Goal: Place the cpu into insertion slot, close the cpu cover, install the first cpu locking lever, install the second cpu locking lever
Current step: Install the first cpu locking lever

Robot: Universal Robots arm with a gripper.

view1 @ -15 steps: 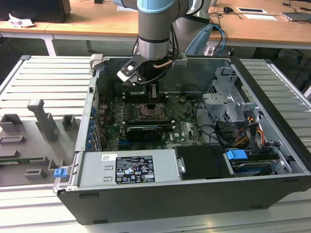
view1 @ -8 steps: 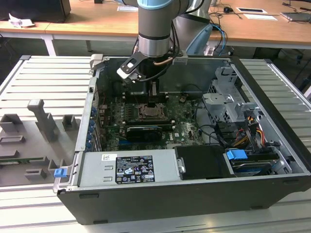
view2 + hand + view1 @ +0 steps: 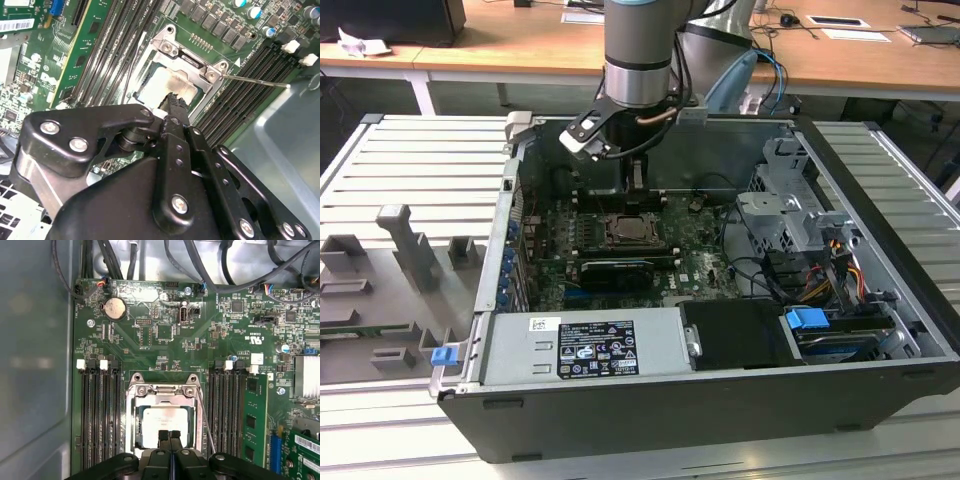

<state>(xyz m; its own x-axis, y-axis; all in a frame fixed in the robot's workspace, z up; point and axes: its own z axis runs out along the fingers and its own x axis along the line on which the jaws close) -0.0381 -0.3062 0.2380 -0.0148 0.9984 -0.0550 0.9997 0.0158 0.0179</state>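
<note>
The cpu [image 3: 162,419] lies in the insertion slot [image 3: 634,232] on the green motherboard, its silvery face showing with a smeared patch [image 3: 167,85]. The cpu cover [image 3: 131,410], a silver frame, lies flat around the chip. A thin wire locking lever [image 3: 206,422] slants away from the socket's edge; it also shows in the second wrist view as a bare rod [image 3: 255,80] over the memory slots. My gripper [image 3: 169,434] hovers just above the chip's near edge with its black fingers [image 3: 176,107] pressed together and nothing between them. In the exterior view the gripper [image 3: 637,183] hangs over the socket.
Long black memory slots [image 3: 100,410] flank the socket on both sides. A green expansion card [image 3: 255,425] stands beside them. Cables [image 3: 220,270] run along the case wall. The drive cage [image 3: 790,215] and power supply [image 3: 585,345] fill the rest of the case.
</note>
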